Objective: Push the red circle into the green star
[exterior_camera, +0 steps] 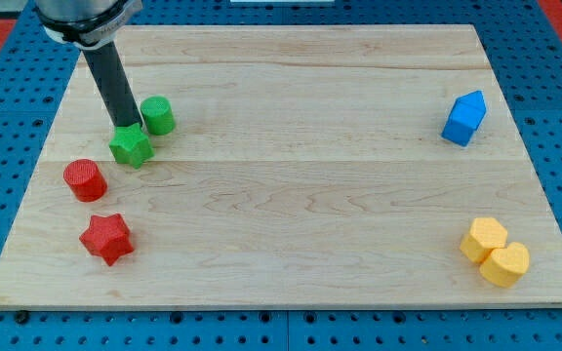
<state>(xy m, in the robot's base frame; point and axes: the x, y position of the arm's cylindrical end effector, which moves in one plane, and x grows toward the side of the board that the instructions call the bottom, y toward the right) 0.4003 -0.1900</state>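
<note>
The red circle (85,180) lies near the view's left edge of the wooden board (291,166). The green star (131,146) sits just up and to the right of it, a small gap between them. My tip (130,126) stands at the green star's top edge, touching or nearly touching it, with the dark rod rising toward the view's top left. The tip is above and to the right of the red circle.
A green circle (157,115) sits right of the rod. A red star (106,239) lies below the red circle. A blue block (464,118) is at the right. Two yellow blocks (495,252) touch at the bottom right.
</note>
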